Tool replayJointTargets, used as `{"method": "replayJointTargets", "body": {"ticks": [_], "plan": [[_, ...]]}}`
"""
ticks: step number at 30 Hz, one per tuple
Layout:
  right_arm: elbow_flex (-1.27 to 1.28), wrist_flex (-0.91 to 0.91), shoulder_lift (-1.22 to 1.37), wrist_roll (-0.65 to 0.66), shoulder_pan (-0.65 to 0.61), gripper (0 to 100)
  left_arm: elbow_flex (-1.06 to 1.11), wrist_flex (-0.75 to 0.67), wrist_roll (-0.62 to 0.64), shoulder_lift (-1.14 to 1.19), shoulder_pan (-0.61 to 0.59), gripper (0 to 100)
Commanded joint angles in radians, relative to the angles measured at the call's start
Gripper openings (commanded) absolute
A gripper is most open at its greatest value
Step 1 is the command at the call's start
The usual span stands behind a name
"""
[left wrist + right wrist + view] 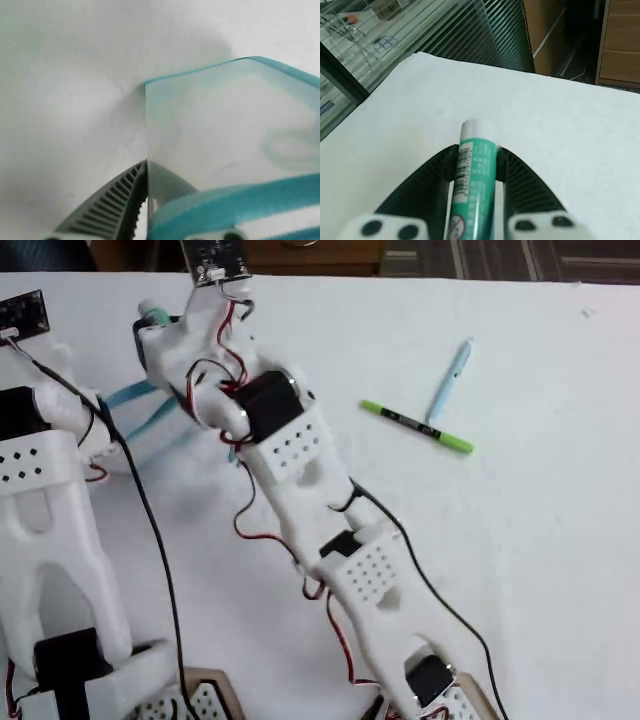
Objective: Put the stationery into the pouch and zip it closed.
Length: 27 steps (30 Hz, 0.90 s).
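Right wrist view, glue stick (472, 175) clamped in right gripper (475, 155) above table (570, 130), pouch (225, 135) edge pinched tight by left gripper (146, 167), green marker (415, 427) and blue pen (449, 378) seen lying close together on table.

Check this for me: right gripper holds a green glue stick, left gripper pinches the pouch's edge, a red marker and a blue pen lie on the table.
The marker is green, not red; the high view shows it. The rest stands: right gripper on the green glue stick, left gripper on the pouch edge, blue pen on the table.
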Motion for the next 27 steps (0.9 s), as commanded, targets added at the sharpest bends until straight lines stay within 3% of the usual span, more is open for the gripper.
{"method": "replayJointTargets", "body": {"ticks": [1, 10, 15, 18, 20, 23, 27], "plan": [[-0.026, 0.005, -0.005, -0.005, 0.010, 1.7, -0.015, 0.006, 0.005, -0.004, -0.008, 2], [-0.026, 0.007, -0.196, -0.046, 0.019, 1.7, -0.015, 0.008, 0.005, -0.004, -0.008, 2], [-0.017, 0.182, -0.325, 0.190, 0.076, 1.6, -0.015, 0.008, 0.005, -0.004, -0.008, 2], [-0.017, 0.417, -0.354, 0.241, 0.125, 1.6, -0.015, 0.008, 0.005, -0.004, -0.008, 2], [0.012, 0.414, -0.369, 0.244, 0.202, 1.6, -0.015, 0.008, 0.005, -0.004, -0.008, 2], [0.112, 0.415, -0.443, 0.244, 0.292, 1.6, -0.017, 0.008, 0.005, -0.004, -0.008, 2], [0.451, 0.415, -0.607, 0.244, 0.331, 1.6, -0.017, 0.008, 0.005, -0.004, -0.008, 2]]}}
